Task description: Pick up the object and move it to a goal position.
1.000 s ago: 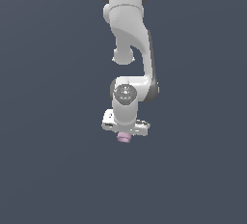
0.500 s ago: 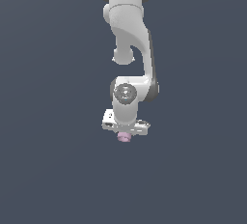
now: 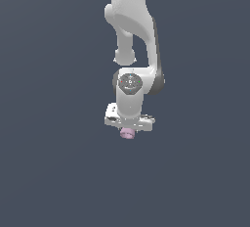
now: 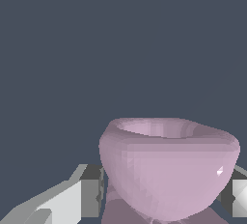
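- Object [image 3: 128, 133]: a small pale pink-lilac piece, seen in the exterior view poking out just under the white gripper [image 3: 128, 129], at about 6 o'clock from the wrist joint.
- Only its lower part shows in the exterior view; the upper part is tucked behind the gripper body, so how far it reaches up between the fingers cannot be told from there.
- The fingertips themselves are too small and too hidden in the exterior view to make out separately.
- Up close in the wrist view the object [image 4: 169, 167] looks like a rounded bowl-like shape with a wide rim and a narrower stepped part below; its lowest part is cut off by the picture's edge.
- The wrist view shows the grey-and-white fingers [image 4: 79, 198] on either side of the object, one at about 9 o'clock of it and one at about 3 o'clock; the second finger is mostly cut off by the frame.
- The claw pinches the object: both fingers press against its sides with no visible gap.
- The arm [image 3: 132, 35] hangs down from 12 o'clock of the exterior view, its top cut off at the frame.
- The backdrop is a plain dark blue-grey in both views; no surface edge can be made out under the object.
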Robot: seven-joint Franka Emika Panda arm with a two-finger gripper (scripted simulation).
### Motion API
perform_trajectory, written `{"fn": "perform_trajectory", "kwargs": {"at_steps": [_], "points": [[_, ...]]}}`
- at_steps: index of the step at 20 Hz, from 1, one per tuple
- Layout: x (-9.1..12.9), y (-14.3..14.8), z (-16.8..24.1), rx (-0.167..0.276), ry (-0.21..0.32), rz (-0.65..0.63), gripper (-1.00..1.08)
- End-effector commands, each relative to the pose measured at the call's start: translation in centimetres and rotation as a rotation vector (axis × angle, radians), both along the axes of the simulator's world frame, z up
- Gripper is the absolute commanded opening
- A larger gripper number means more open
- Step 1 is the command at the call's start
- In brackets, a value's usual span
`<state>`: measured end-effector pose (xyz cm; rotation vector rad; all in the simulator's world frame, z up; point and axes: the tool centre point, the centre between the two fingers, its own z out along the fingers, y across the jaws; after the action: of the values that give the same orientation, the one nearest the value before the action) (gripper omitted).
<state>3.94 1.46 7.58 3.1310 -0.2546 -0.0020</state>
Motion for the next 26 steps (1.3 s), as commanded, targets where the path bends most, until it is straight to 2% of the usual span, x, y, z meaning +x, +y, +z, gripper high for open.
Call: {"fn": "perform_trajectory", "kwargs": {"at_steps": [1,19,26], "points": [[-0.5,0.4,1.7,0.000,-0.001,0.000,-1.00],[-6.0,4.8,20.2,-0.001,-0.001,0.000,-1.00],[-7.5,6.2,26.0,-0.001,-0.001,0.000,-1.00]]}}
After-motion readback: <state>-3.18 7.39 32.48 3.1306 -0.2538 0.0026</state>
